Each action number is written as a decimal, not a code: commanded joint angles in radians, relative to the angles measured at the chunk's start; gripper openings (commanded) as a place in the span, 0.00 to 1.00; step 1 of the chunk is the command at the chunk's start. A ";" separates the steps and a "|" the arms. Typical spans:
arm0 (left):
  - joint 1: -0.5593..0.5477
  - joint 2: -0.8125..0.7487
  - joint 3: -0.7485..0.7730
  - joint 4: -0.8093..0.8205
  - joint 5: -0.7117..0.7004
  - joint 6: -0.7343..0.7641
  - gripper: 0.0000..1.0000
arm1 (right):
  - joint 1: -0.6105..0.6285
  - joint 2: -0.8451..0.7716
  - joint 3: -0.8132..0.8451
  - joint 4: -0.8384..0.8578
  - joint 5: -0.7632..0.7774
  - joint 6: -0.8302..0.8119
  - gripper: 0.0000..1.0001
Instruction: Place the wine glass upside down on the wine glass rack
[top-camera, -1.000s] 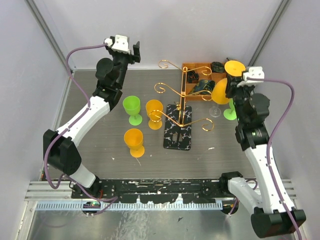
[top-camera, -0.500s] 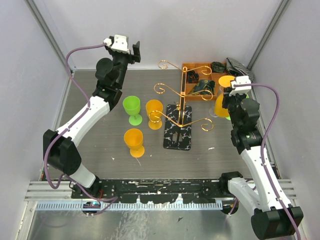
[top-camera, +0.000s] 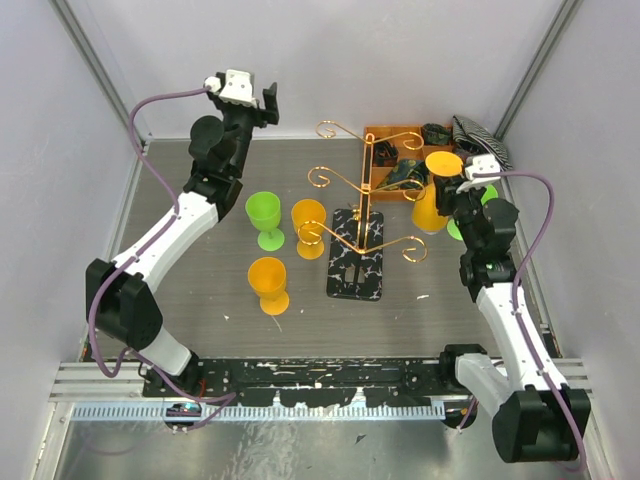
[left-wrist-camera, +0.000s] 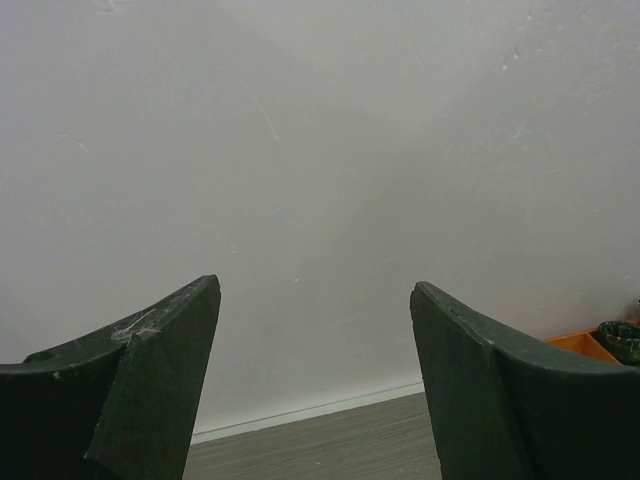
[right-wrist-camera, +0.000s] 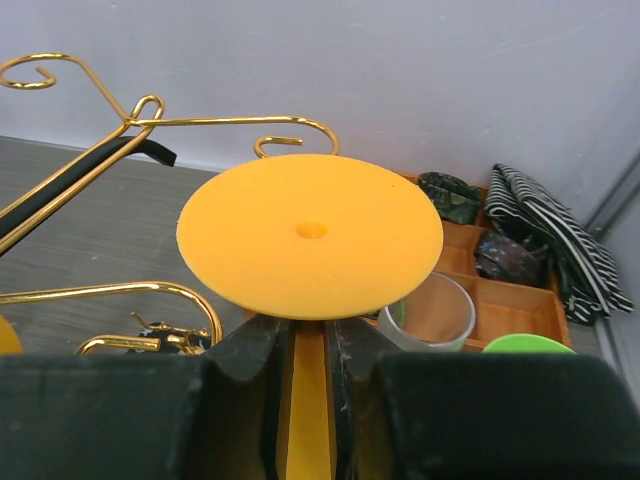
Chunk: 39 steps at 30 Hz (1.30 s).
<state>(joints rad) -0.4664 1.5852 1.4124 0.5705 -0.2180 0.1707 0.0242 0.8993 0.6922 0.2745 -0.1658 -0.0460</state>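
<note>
The grey wood-grain table (top-camera: 200, 320) looks as it did a second ago across its left and middle. The gold wire wine glass rack (top-camera: 352, 268), with scroll-ended arms on a central post over a black-and-white marbled base, stands mid-table where it was. None of its arms carries a glass yet. Behind it sits the orange compartment tray (top-camera: 390, 130), also unmoved.

The change we see is on the right. The orange plastic wine glass (top-camera: 430, 205) is already turned over, its round foot uppermost and its bowl hanging below. Over the last second it has swung a little leftward. It now hangs at the tray's front right corner, near the rack's right-hand scroll but apart from it.

The right gripper (right-wrist-camera: 310, 350) is closed narrowly on the glass's stem, just under the foot. The left gripper (top-camera: 250, 95) hangs high by the back wall as before, its jaws spread wide with nothing between them.

We judge the inversion done and the approach under way. What remains is sliding the stem into a wire arm so that the foot rests on it.
</note>
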 joint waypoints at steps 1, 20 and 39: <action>0.012 -0.019 -0.022 0.036 0.006 -0.008 0.84 | -0.023 0.055 0.028 0.152 -0.175 0.045 0.01; 0.024 -0.019 -0.056 0.069 -0.003 -0.022 0.84 | -0.026 0.293 0.047 0.388 -0.309 0.000 0.01; 0.029 -0.007 -0.056 0.077 -0.007 -0.007 0.84 | -0.037 0.458 0.117 0.562 -0.453 0.013 0.01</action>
<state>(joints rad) -0.4454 1.5841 1.3685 0.6018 -0.2188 0.1558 -0.0116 1.3506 0.7429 0.7204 -0.5453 -0.0315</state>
